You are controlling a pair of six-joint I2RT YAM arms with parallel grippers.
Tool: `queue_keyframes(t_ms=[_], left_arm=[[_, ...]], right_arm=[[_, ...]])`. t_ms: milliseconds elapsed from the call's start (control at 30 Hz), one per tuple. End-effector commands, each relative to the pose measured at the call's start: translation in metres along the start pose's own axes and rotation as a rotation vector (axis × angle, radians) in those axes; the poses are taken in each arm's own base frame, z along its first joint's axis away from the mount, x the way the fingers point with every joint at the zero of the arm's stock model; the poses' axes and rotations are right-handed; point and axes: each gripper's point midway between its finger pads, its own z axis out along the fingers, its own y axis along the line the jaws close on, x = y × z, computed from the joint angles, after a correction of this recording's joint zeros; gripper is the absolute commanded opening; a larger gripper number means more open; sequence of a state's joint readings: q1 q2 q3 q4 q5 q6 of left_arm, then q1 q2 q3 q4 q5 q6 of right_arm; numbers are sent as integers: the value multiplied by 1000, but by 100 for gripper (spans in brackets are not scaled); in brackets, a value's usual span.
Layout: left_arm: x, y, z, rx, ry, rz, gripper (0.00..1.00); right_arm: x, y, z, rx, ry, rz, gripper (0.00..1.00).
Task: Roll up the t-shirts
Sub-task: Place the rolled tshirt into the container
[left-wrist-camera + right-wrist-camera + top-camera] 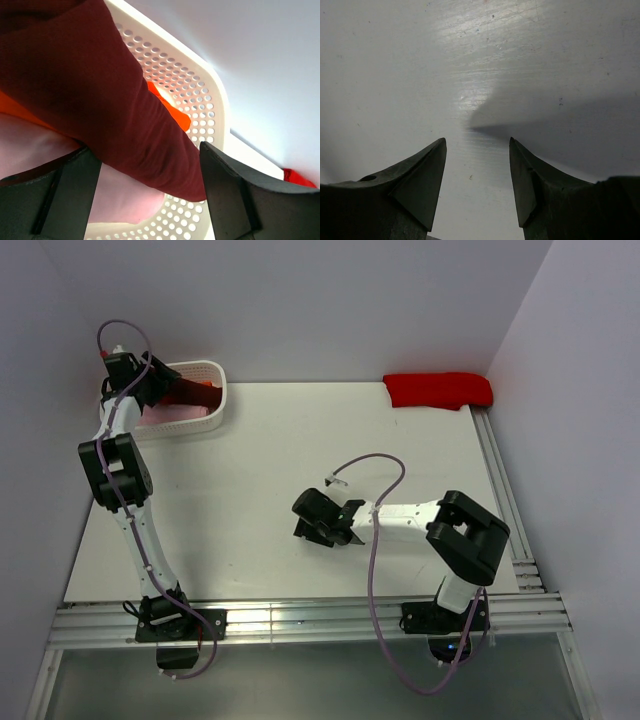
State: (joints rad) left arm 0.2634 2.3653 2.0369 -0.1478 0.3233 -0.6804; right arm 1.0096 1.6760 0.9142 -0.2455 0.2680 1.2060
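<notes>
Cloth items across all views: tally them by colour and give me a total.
Maroon t-shirt: 1
Orange cloth: 1
Pink cloth: 1
Red cloth: 1
Total: 4

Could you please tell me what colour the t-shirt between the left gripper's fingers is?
Dark maroon. The t-shirt shows best in the left wrist view.
</notes>
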Motion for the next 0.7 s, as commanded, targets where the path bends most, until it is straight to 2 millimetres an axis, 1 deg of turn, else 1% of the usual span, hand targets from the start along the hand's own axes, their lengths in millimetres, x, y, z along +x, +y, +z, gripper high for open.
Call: queue_keyframes(t_ms=[0, 167, 267, 367, 400, 467, 500, 600, 667], left_arm=[[-36, -57, -32, 101, -72, 84, 81], [-32, -58, -32, 111, -54, 109, 81], [-26, -58, -34, 124, -34, 118, 81], [-18, -54, -33, 126, -9, 105, 82], [-13, -50, -32, 123, 9, 94, 83], [-9, -48, -30, 130, 26, 63, 83], [-7, -44, -29, 120, 33, 49, 83], [-8, -39, -30, 92, 21, 30, 85], [-12, -32, -32, 43, -6, 9, 87]], right_arm=[[-9, 10, 1, -17, -19, -16, 61], [-8, 15, 4, -26, -11, -26, 61], [-4, 16, 6, -32, -1, -32, 61], [-1, 16, 9, -34, 9, -38, 61], [0, 15, 11, -36, 14, -39, 61], [1, 16, 12, -37, 17, -40, 61], [2, 16, 13, -37, 21, -42, 61], [3, 15, 14, -39, 23, -42, 61], [4, 14, 14, -39, 26, -44, 61]])
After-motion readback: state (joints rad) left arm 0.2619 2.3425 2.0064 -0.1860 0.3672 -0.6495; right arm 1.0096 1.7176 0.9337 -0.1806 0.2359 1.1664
